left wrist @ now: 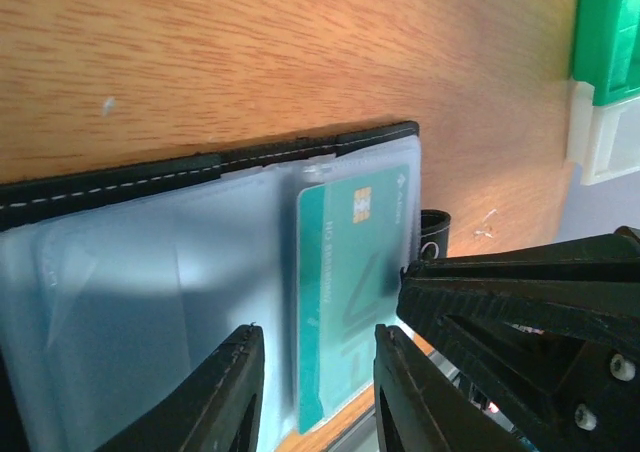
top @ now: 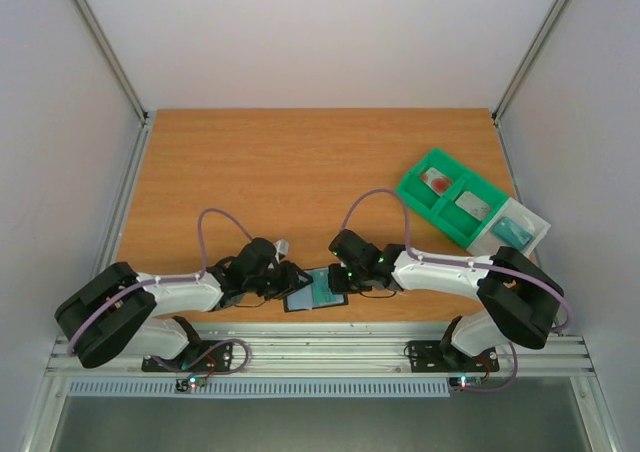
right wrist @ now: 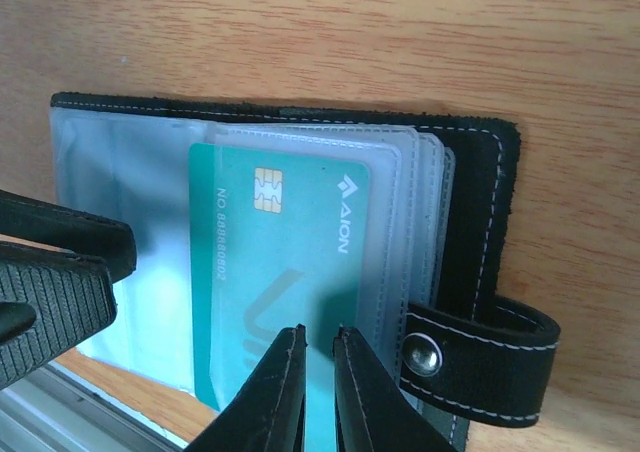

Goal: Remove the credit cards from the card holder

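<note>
Right gripper [right wrist: 318, 334] hovers, fingers nearly closed, over teal chip card [right wrist: 290, 252] in open black stitched wallet [right wrist: 470, 212]; left gripper [left wrist: 318, 337] fingers stand apart

Black wallet [right wrist: 482, 202], white stitching round the edge, black tab [right wrist: 500, 362] with a silver stud [right wrist: 422, 354]. Inside, clear sleeves [right wrist: 130, 172] with a pale blue tint. Teal card [right wrist: 290, 272], gold chip [right wrist: 268, 189], white lettering and logo, a darker teal V-shaped mark. Orange-brown table [right wrist: 300, 32], fine wood grain. Bright green tray [left wrist: 608, 32], white end piece.
</note>
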